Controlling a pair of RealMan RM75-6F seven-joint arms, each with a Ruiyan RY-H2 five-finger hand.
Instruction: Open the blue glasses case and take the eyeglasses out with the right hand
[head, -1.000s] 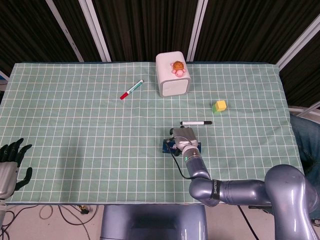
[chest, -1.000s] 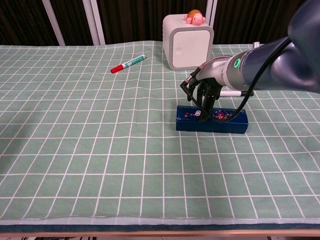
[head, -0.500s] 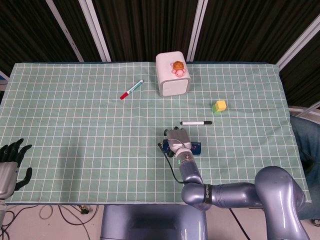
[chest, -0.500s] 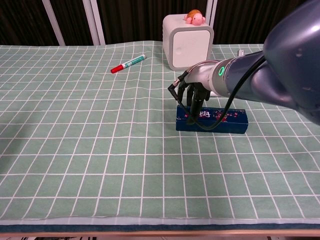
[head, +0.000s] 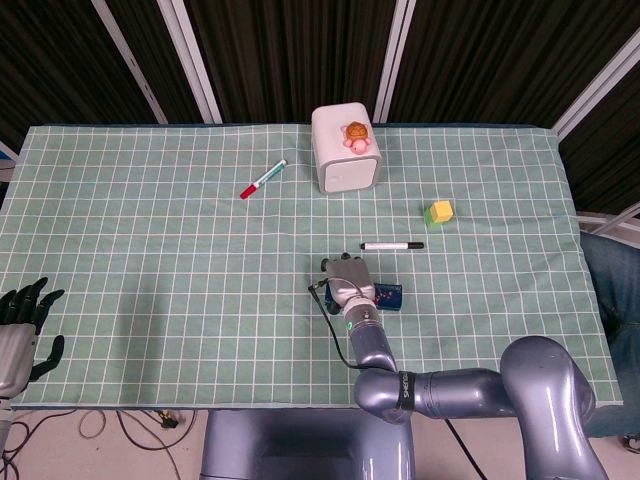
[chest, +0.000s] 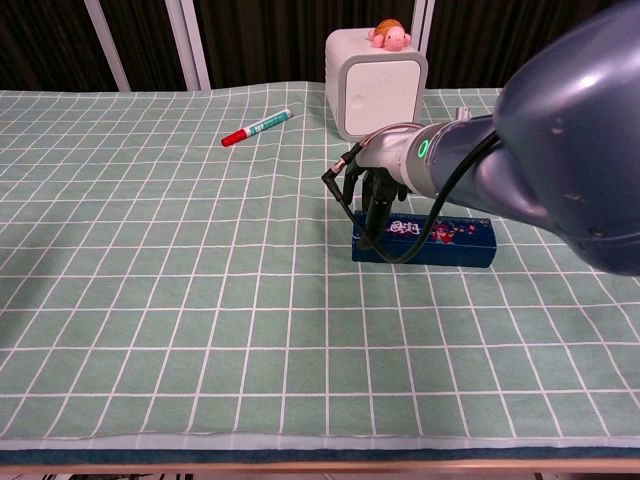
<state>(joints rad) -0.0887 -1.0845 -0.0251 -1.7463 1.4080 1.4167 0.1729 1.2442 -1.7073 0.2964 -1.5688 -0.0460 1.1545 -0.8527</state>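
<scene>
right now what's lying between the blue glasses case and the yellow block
A black marker lies between the blue glasses case and the yellow block; the head view shows it.

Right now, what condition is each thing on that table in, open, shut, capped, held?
blue glasses case: shut, flat on cloth.
right hand: fingers down at the case's left end; grip unclear.
left hand: open, off the table.
red marker: capped, lying loose.
black marker: lying loose.
</scene>
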